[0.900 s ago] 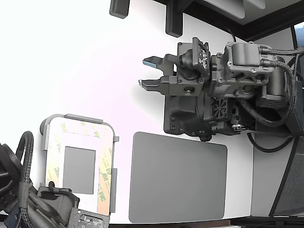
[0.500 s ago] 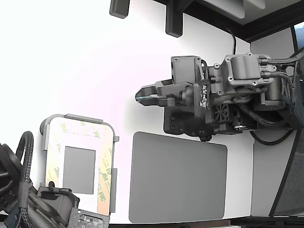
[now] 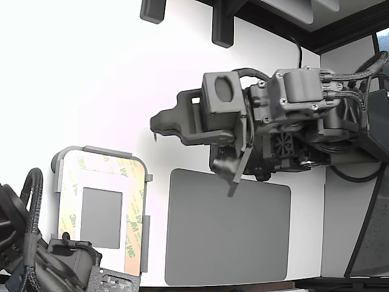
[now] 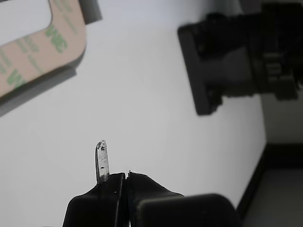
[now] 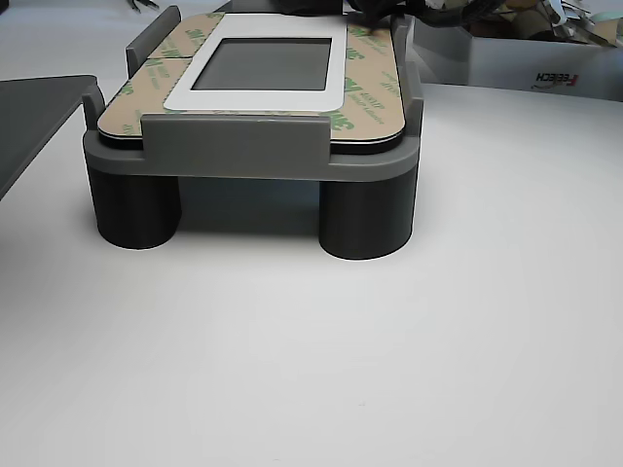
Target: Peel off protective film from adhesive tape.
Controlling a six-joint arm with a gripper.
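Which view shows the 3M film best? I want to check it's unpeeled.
The other view: the protective film lies flat around the grey window, logos legible. The exterior view shows the protective film from above, smaller. The wrist view catches only a corner.

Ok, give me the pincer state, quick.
Pincer: closed, tips together, gripping nothing; it hangs over bare table, away from the film.

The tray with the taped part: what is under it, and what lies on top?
Under the tray, two dark round legs show at the front; any behind are hidden. On top lie protective film strips printed 3M, bordering a grey window. The adhesive tape beneath is covered.
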